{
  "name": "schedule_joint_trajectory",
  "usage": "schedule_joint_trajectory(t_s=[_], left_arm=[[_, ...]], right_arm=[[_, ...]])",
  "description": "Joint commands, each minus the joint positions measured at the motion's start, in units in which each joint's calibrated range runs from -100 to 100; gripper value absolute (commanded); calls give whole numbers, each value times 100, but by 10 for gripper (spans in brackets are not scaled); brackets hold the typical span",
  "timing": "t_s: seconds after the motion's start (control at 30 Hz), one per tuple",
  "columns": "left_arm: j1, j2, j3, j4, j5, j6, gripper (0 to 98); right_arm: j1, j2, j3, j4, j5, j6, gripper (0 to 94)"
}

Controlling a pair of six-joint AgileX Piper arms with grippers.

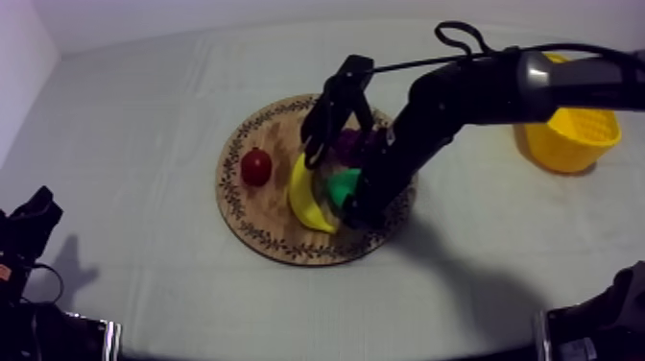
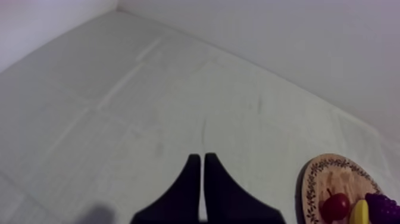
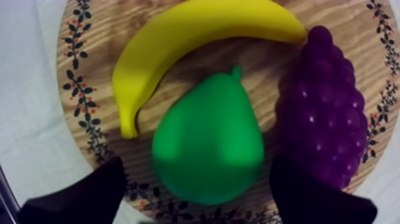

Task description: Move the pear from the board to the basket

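The right arm point(image 1: 480, 91) is reaching in from the upper right of the table point(image 1: 144, 115) and is holding the right gripper point(image 3: 197, 165) low over the round wooden board point(image 1: 251, 219). The gripper's two black fingers point(image 3: 89, 193) are standing spread apart, one at each side of the green pear point(image 3: 208, 140). They are not closing on it and are grasping nothing.

The pear is lying on the wooden board, between the other fruit. Its stem end is pointing toward the banana point(image 3: 178, 42), which is curving around that narrow end. The bunch of grapes point(image 3: 333, 113) is lying just beside the pear on the opposite flank, close to one finger.

In the top view a small red fruit point(image 1: 256, 167) is sitting on the left part of the board, beyond the banana and apart from the other three. The yellow basket point(image 1: 571, 139) is standing on the table well to the right of the board, partly behind the arm.

The left gripper point(image 2: 199, 156) is resting over bare cloth point(image 2: 119, 107) at the left side of the table. Its fingers are pressing together into a narrow wedge, clenched on nothing, and the edge of the board is lying some way off from it.
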Motion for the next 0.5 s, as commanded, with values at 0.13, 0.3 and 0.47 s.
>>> schedule_joint_trajectory(t_s=[0.13, 0.3, 0.47], left_arm=[[-2, 2, 2, 0, 5, 3, 1], [-2, 2, 2, 0, 5, 3, 1], [-2, 2, 2, 0, 5, 2, 1]], right_arm=[[32, 193, -202, 89, 126, -57, 757], [38, 312, -351, 147, 198, -91, 693], [14, 412, -466, 205, 259, -95, 630]])
